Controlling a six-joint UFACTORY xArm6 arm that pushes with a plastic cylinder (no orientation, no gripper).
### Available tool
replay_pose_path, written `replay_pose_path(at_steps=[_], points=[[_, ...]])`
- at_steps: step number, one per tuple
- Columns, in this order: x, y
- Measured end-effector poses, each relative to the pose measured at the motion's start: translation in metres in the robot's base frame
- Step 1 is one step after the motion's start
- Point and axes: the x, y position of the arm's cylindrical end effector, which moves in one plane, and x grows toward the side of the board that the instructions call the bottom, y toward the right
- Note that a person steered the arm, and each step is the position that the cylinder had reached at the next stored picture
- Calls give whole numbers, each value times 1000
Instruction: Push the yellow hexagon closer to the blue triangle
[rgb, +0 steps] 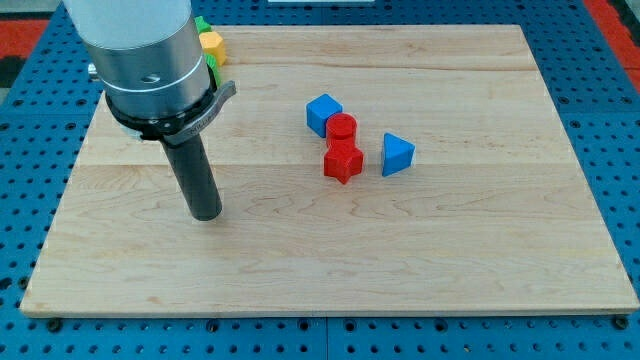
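The yellow hexagon (211, 43) lies near the board's top left, partly hidden behind the arm's grey housing. The blue triangle (396, 155) sits right of the board's middle. My tip (206, 213) rests on the board at the left, well below the yellow hexagon and far to the left of the blue triangle. It touches no block.
A blue cube (323, 114), a red cylinder (342, 127) and a red block (343, 160) cluster just left of the blue triangle. A green block (203, 24) peeks out above the yellow hexagon. The wooden board (480, 250) lies on a blue perforated table.
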Motion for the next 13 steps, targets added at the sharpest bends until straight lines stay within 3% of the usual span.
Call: replay_pose_path(at_steps=[2,3,5,7,8,11,13], points=[[-5,-24],[-27,-51],[-111,-130],[-213,-138],[-253,-128],[-267,-18],[-280,86]])
